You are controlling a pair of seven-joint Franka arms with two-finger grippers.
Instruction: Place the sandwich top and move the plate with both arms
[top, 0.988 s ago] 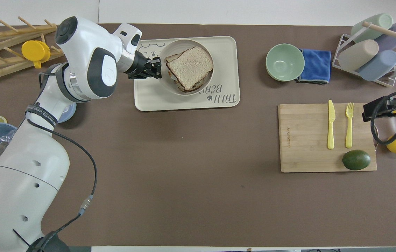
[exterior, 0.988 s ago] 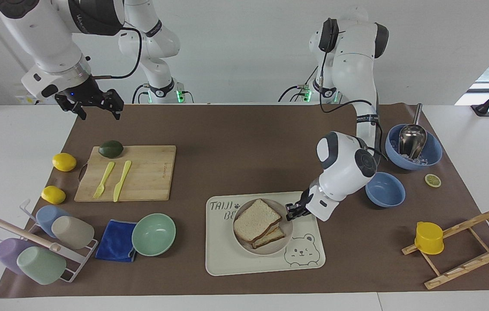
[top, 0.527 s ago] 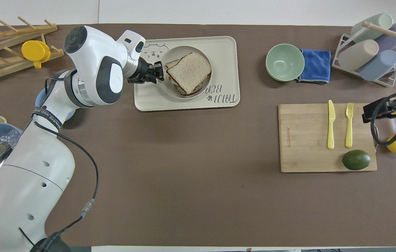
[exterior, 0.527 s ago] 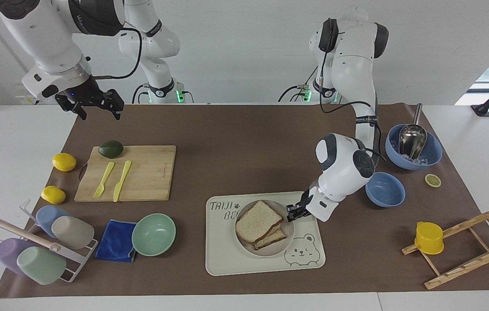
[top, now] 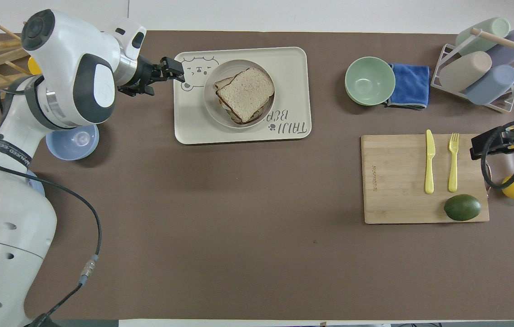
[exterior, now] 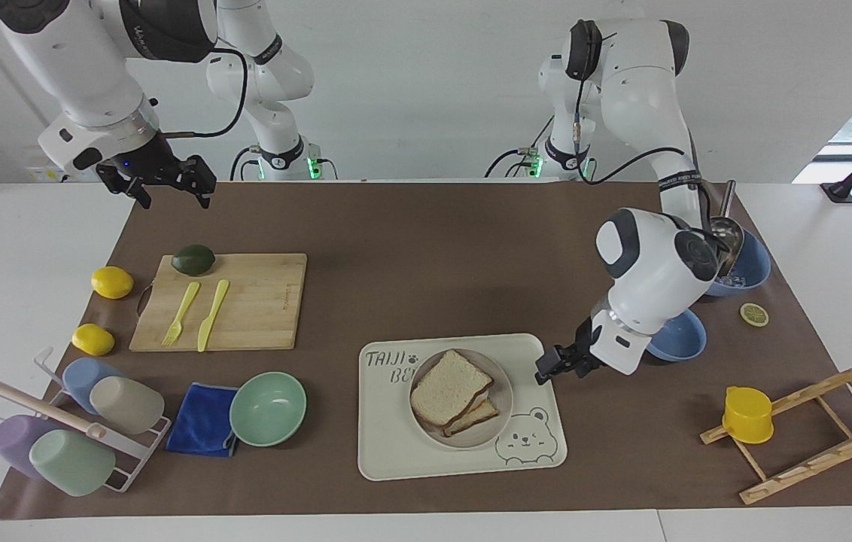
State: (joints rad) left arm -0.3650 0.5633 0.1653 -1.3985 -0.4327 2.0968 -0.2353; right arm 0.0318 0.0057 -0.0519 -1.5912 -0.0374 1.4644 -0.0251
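The sandwich top [exterior: 450, 388], a pale bread slice with brown crust, lies on the stacked sandwich on the round beige-grey plate [exterior: 480, 435]. The plate stands on the cream bear tray [exterior: 396, 452]. My left gripper [exterior: 549, 366] hangs low over the tray's edge toward the left arm's end, apart from the plate. In the overhead view the slice [top: 244, 93], plate [top: 232, 67], tray [top: 293, 59] and left gripper [top: 173, 72] show the same gap. My right gripper [exterior: 170, 188] is open and empty, waiting high above the avocado end of the cutting board.
A mint bowl [exterior: 268, 408], blue cloth [exterior: 202, 418] and cup rack [exterior: 72, 421] stand toward the right arm's end. The cutting board [exterior: 260, 301] carries fork, knife and avocado. Two blue bowls [exterior: 678, 331] and a wooden rack with a yellow cup [exterior: 748, 414] are toward the left arm's end.
The left gripper was at the plate's rim and shifted the plate slightly; it has now drawn back off the plate toward the left arm's end. The right arm has not moved.
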